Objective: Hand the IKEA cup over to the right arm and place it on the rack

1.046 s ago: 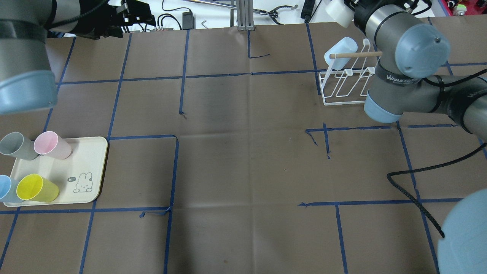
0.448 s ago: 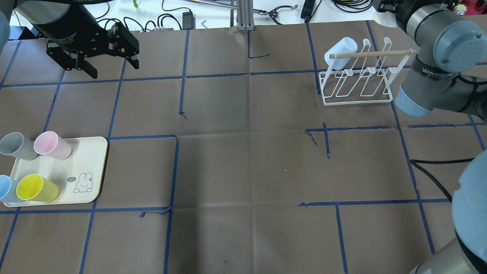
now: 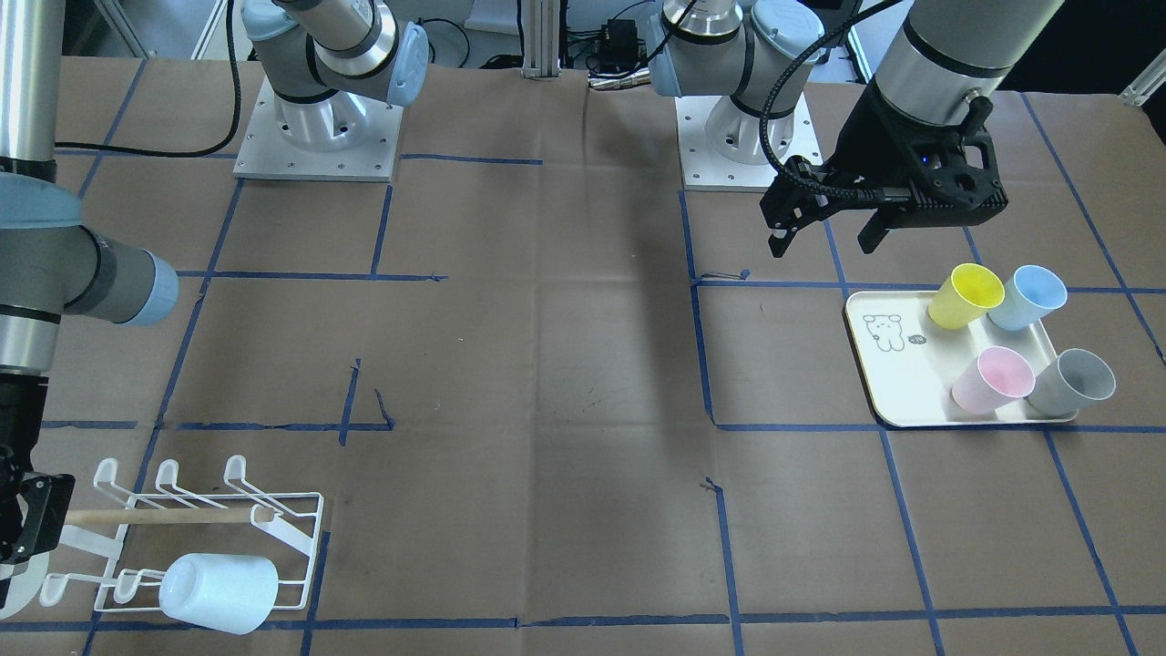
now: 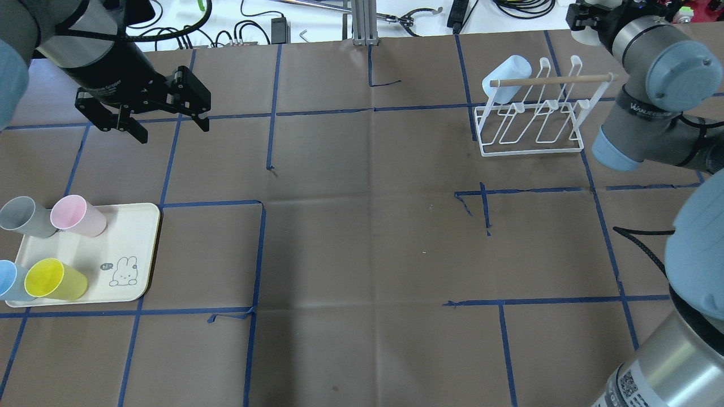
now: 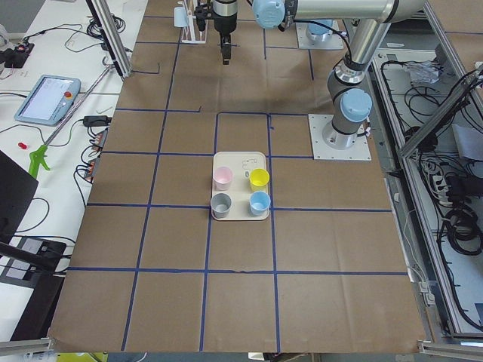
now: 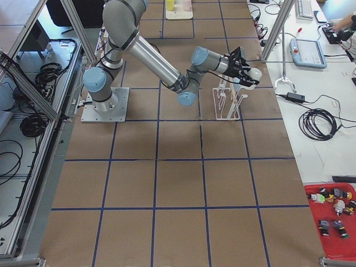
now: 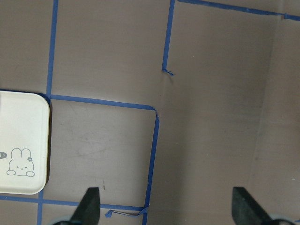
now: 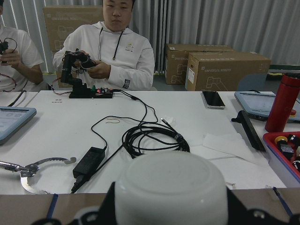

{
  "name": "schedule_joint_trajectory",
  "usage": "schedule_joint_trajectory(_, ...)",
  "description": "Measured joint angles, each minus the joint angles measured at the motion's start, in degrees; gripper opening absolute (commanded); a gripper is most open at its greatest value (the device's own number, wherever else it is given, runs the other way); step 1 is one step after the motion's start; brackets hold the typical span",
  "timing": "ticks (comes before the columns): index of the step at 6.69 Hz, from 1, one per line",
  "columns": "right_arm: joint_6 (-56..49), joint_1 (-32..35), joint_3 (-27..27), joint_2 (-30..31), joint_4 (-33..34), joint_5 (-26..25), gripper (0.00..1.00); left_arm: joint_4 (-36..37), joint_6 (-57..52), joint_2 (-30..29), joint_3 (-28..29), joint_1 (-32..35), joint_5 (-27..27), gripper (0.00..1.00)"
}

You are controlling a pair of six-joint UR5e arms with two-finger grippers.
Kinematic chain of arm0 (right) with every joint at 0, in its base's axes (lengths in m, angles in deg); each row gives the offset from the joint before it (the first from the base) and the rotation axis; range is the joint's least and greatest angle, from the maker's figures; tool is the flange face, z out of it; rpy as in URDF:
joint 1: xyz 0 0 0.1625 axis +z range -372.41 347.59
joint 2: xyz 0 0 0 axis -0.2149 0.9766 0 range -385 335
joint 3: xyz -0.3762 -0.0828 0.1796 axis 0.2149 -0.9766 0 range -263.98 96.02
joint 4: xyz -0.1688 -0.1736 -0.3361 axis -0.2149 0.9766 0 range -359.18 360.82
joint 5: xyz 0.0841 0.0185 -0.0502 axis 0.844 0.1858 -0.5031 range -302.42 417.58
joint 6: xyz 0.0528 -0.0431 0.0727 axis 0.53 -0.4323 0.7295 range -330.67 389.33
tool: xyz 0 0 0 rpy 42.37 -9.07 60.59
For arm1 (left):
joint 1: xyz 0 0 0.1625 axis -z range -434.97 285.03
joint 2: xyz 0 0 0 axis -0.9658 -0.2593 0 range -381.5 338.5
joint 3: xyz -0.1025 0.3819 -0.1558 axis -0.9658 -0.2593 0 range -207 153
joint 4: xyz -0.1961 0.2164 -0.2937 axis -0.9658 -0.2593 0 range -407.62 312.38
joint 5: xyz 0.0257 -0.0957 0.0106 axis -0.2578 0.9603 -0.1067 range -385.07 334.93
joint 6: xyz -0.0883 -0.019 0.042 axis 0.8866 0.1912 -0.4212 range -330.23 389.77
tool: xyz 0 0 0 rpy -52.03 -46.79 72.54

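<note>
Right gripper [image 8: 171, 199], mostly cut off (fingers [image 8: 107, 208] clamped on the white cup [image 8: 171, 180]), hangs at the far edge of the table [image 4: 362, 237] near the rack [image 4: 560, 80], which carries 1 blue cup [image 4: 507, 76]. Left gripper [image 4: 172, 131] gapes empty. Tray [image 4: 136, 226] holds 4 cups [image 4: 78, 215].

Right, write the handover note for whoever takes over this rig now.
Left gripper: jaws open, empty, above bare table, not over the tray.
Right gripper: jaws shut on a white cup, beside the rack, on no prong.
Rack: one pale blue cup sits on a corner prong.
Tray: grey cup, pink cup, blue cup, yellow cup.
Done: the white cup is with the right arm.
Left: seat it on a free prong; probably the tray cups after.
</note>
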Motion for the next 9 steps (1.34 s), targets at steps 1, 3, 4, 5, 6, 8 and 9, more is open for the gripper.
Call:
schedule_joint_trajectory(1, -0.6, -0.3, -0.7, -1.4, 0.5, 0.0, 0.22, 0.1, -0.1, -0.2, 0.0, 0.2, -1.5, 1.00)
schedule_joint_trajectory(3, -0.9, -0.4, -2.0, -4.7, 3.0, 0.0, 0.23, 0.8, -0.2, -0.7, 0.8, 2.3, -2.9, 1.00)
schedule_joint_trajectory(4, -0.9, -0.4, -2.0, -5.6, 4.4, 0.0, 0.23, 1.3, -0.2, -0.9, 0.9, 3.0, -3.0, 1.00)
schedule_joint_trajectory(5, -0.8, -0.4, -1.9, -5.9, 4.9, 0.0, 0.23, 1.6, -0.2, -1.0, 1.0, 3.2, -3.0, 1.00)
schedule_joint_trajectory(6, -0.6, -0.3, -1.7, -6.3, 5.2, 0.0, 0.23, 1.8, -0.3, -0.9, 0.9, 3.3, -3.0, 1.00)
schedule_joint_trajectory(8, -0.4, -0.3, -0.6, -6.5, 5.2, 0.0, 0.26, 1.9, -1.8, -0.6, 0.4, 3.1, -3.1, 1.00)
schedule_joint_trajectory(9, -0.4, -0.2, 0.3, -6.4, 5.3, 0.0, 0.78, 1.9, -2.1, -0.6, 0.0, 3.1, -3.1, 1.00)
